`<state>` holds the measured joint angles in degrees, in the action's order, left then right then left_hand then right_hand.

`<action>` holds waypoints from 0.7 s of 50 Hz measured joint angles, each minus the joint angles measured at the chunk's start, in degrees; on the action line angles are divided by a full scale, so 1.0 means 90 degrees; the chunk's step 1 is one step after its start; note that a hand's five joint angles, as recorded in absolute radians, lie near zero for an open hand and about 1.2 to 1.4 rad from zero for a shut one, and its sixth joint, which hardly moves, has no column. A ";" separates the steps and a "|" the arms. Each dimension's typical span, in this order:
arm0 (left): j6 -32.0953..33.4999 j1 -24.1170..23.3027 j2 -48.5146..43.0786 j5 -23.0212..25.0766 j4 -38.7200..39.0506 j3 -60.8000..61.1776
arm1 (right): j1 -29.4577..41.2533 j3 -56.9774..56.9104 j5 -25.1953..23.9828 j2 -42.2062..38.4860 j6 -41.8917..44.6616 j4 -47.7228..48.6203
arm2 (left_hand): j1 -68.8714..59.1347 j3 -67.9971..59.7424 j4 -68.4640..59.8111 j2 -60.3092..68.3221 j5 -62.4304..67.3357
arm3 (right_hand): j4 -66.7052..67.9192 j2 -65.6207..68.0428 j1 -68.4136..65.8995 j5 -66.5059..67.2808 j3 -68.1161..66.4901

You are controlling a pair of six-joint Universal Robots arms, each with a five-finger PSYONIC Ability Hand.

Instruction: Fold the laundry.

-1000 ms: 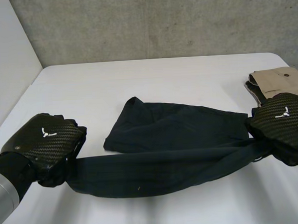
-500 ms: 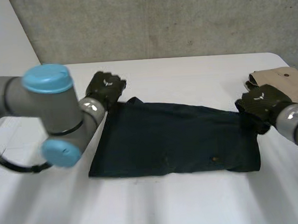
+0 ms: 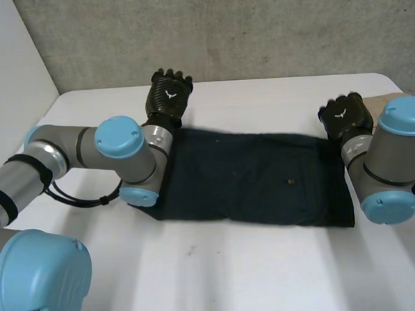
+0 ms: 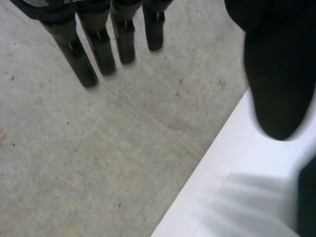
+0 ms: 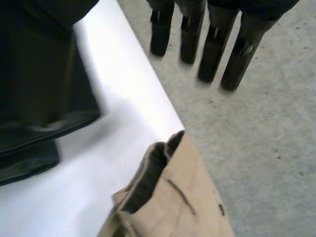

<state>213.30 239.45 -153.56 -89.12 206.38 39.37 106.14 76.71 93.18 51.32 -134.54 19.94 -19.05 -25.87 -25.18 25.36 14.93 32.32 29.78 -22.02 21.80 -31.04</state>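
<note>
A dark cloth (image 3: 258, 184) lay spread flat across the middle of the white table (image 3: 269, 277), folded into a long rectangle with a small brown button showing right of its centre. The robot's left hand (image 3: 168, 96) was raised at the cloth's far left corner, its back turned to the head camera. Seen from its own wrist, the fingers (image 4: 101, 47) were straight and spread, holding nothing and pointing at the grey concrete wall (image 3: 256, 27) beyond the table's far edge.

The right hand (image 3: 344, 115) was at the cloth's far right corner. Its fingers (image 5: 215, 49) were likewise straight and empty, reaching out past the table's edge toward the wall. The right wrist view showed the layered edge of the dark cloth beside the palm and, near it but apart, a folded tan garment (image 5: 168, 197) lying at the table's far edge. Both arms, grey with light-blue caps, bent inward over the table, the left elbow resting above the cloth's left end and the right elbow beside its right end.
</note>
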 measured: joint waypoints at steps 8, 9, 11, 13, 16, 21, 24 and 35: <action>-0.0020 -0.0145 0.0535 -0.0030 0.0513 0.0790 | -0.0037 -0.0141 0.0134 0.0440 -0.0244 0.0070 | 0.0905 0.1522 0.1494 -0.1506 -0.1323 | -0.2059 -0.1882 0.1136 -0.1960 0.2052; -0.0027 -0.0153 0.0761 -0.0030 0.0562 0.1035 | -0.0046 -0.0077 0.0132 0.0632 -0.0348 0.0044 | 0.0905 0.1522 0.1493 -0.1507 -0.1324 | -0.2059 -0.1882 0.1136 -0.1960 0.2052; -0.0044 -0.0171 0.1215 -0.0033 0.0625 0.1555 | -0.0057 0.0111 0.0125 0.1058 -0.0571 -0.0050 | 0.0905 0.1522 0.1494 -0.1507 -0.1324 | -0.2059 -0.1882 0.1136 -0.1960 0.2052; -0.0056 -0.0180 0.1473 -0.0035 0.0651 0.1850 | -0.0065 0.0240 0.0111 0.1334 -0.0705 -0.0135 | 0.0905 0.1522 0.1494 -0.1508 -0.1323 | -0.2059 -0.1882 0.1136 -0.1959 0.2052; -0.0149 -0.0204 0.2533 -0.0044 0.0640 0.3100 | -0.0085 0.0781 -0.0038 0.2186 -0.1118 -0.0744 | 0.0905 0.1522 0.1494 -0.1507 -0.1323 | -0.2059 -0.1882 0.1136 -0.1959 0.2052; -0.0349 -0.0205 0.3253 -0.0046 0.0467 0.3936 | -0.0125 0.1357 -0.0322 0.2693 -0.1545 -0.1575 | 0.0905 0.1522 0.1494 -0.1508 -0.1324 | -0.2059 -0.1882 0.1136 -0.1959 0.2052; -0.1029 -0.0197 0.4137 -0.0035 -0.0073 0.5003 | -0.0268 0.2252 -0.0859 0.2930 -0.2298 -0.2242 | 0.0904 0.1522 0.1494 -0.1507 -0.1323 | -0.2057 -0.1871 0.1132 -0.1958 0.2047; -0.2572 -0.0173 0.4793 0.0000 -0.0848 0.6368 | -0.0509 0.3688 -0.1543 0.2760 -0.2883 -0.0861 | 0.0905 0.1522 0.1494 -0.1508 -0.1323 | -0.1169 -0.1024 0.0356 -0.1140 0.1128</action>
<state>190.15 237.90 -110.42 -89.12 198.76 96.68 101.56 109.90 79.28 76.16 -160.48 12.19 -10.91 -12.17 -11.73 11.79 3.02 21.80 20.56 -18.82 11.54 -20.88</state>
